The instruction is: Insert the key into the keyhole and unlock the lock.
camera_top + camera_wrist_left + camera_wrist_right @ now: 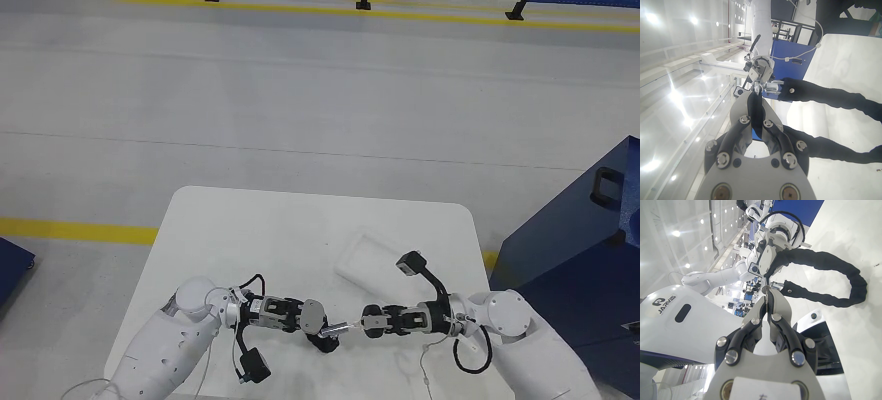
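A cable lock with a black fabric-sleeved cable (pixel 848 283) and a chrome lock head (pixel 770 87) hangs just above the white table (pixel 300 230), between both grippers. My left gripper (pixel 755 94) is shut on the sleeved end of the lock beside the chrome head. My right gripper (pixel 768 294) is shut on a flat metal key (pixel 766 301). The key points into the end of the chrome cylinder (pixel 764 282), and its tip is hidden there. In the top view the left gripper (pixel 318 325) and right gripper (pixel 366 322) face each other with the lock (pixel 338 326) between them.
A clear shallow tray (pixel 375 262) lies on the table behind the grippers. A blue cabinet (pixel 590 250) stands off the table's right side. The cable loop hangs in the air below the lock head.
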Controlling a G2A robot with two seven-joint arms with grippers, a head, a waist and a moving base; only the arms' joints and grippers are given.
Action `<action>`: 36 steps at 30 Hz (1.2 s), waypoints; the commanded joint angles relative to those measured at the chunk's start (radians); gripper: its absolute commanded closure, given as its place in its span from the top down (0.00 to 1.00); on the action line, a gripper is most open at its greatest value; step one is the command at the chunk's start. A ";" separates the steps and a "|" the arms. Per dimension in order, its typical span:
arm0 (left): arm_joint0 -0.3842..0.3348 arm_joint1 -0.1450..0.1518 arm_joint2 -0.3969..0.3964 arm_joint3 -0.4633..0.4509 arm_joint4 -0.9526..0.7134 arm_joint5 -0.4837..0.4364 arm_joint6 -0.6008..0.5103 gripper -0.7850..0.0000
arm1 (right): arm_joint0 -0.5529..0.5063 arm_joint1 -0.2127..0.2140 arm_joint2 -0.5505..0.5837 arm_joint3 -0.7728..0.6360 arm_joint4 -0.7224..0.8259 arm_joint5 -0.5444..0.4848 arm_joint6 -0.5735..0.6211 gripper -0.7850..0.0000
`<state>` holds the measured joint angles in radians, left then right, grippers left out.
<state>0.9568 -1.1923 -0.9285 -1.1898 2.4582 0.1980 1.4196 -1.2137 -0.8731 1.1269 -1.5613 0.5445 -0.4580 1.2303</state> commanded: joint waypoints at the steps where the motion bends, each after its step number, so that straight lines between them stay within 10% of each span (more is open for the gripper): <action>1: 0.000 0.000 0.000 0.000 0.000 0.000 0.000 0.00 | 0.000 -0.001 -0.002 0.000 0.001 0.003 0.000 0.00; 27: 0.000 0.000 0.000 0.000 0.000 0.000 0.000 0.00 | 0.016 -0.021 -0.024 0.011 -0.003 0.017 0.005 0.00; 31: 0.000 0.000 0.000 0.000 0.000 0.000 0.000 0.00 | 0.015 -0.022 -0.021 0.013 0.000 0.015 0.003 0.90; 36: 0.000 0.000 0.000 0.000 0.000 0.000 0.000 0.00 | 0.012 -0.023 -0.010 0.016 0.005 0.012 -0.001 1.00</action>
<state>0.9568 -1.1923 -0.9285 -1.1898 2.4582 0.1980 1.4196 -1.2005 -0.8962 1.1136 -1.5459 0.5472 -0.4446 1.2290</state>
